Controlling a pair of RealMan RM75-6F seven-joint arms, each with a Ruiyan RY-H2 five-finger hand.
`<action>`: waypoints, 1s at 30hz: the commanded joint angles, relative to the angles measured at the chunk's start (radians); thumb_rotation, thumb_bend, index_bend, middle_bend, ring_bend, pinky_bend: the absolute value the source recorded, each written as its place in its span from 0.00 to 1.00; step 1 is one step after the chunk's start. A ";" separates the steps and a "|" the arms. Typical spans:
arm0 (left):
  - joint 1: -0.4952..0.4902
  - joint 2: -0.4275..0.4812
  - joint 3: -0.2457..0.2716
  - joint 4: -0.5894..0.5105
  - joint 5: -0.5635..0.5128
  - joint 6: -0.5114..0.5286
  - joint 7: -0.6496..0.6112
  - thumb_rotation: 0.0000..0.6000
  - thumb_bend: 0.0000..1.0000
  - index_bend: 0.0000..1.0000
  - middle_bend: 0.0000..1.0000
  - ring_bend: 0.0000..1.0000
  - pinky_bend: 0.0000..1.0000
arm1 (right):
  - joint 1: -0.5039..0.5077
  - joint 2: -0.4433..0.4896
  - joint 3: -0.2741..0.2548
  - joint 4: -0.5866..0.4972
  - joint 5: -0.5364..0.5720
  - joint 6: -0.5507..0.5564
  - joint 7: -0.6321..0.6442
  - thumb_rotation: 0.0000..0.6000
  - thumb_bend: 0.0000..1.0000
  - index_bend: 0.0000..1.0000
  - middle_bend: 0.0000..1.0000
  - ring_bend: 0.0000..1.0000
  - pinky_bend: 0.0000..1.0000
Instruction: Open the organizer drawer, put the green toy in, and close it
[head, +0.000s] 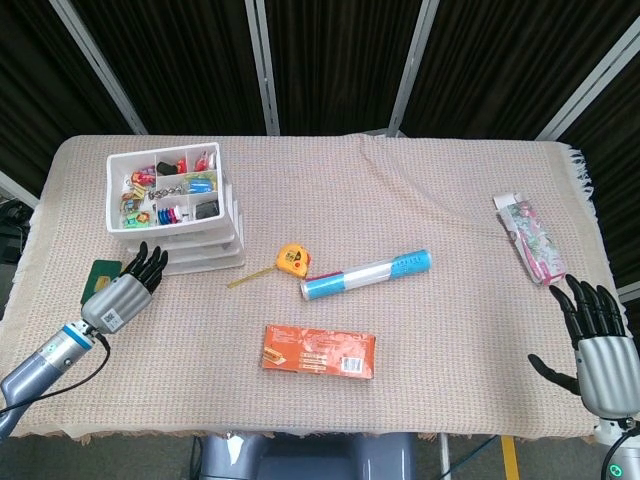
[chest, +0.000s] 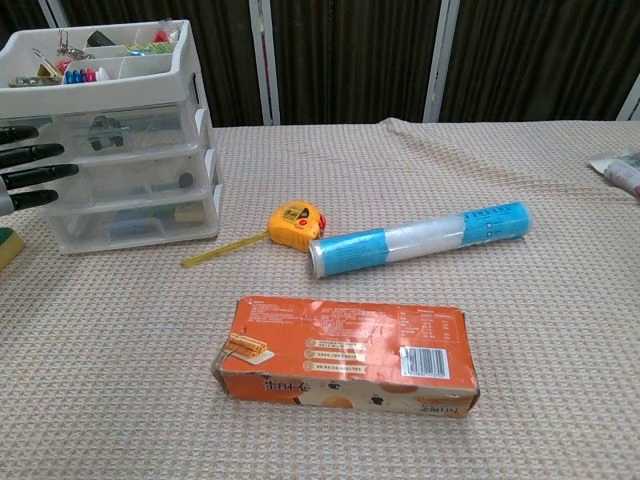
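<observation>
The white organizer (head: 196, 252) stands at the table's left, its top tray full of small items and its clear drawers (chest: 130, 190) all pushed in. Through the top drawer's front in the chest view shows a small dark-green shape, the green toy (chest: 104, 127). My left hand (head: 124, 291) lies just left of and in front of the organizer, fingers straight and apart, holding nothing; its fingertips (chest: 40, 172) are at the drawer fronts. My right hand (head: 597, 345) hovers open at the near right edge, far from everything.
A green pad (head: 99, 270) lies partly under my left hand. An orange tape measure (head: 291, 260) with its tape out, a blue-and-clear tube (head: 366, 275) and an orange box (head: 320, 351) lie mid-table. A pink packet (head: 530, 238) sits far right.
</observation>
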 joint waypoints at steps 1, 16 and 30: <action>0.002 -0.003 0.000 0.012 -0.010 -0.001 -0.011 1.00 0.92 0.25 0.10 0.09 0.14 | 0.000 0.000 -0.001 0.000 0.000 -0.002 -0.001 1.00 0.00 0.10 0.00 0.00 0.02; 0.043 0.041 0.074 -0.043 0.070 0.184 -0.143 1.00 0.88 0.23 0.10 0.09 0.14 | 0.000 -0.001 -0.001 -0.001 0.001 -0.003 -0.010 1.00 0.00 0.10 0.00 0.00 0.02; 0.267 0.068 0.110 -0.270 -0.057 0.518 -0.601 1.00 0.08 0.14 0.00 0.00 0.07 | 0.001 0.002 0.002 0.007 -0.002 0.001 -0.006 1.00 0.00 0.09 0.00 0.00 0.02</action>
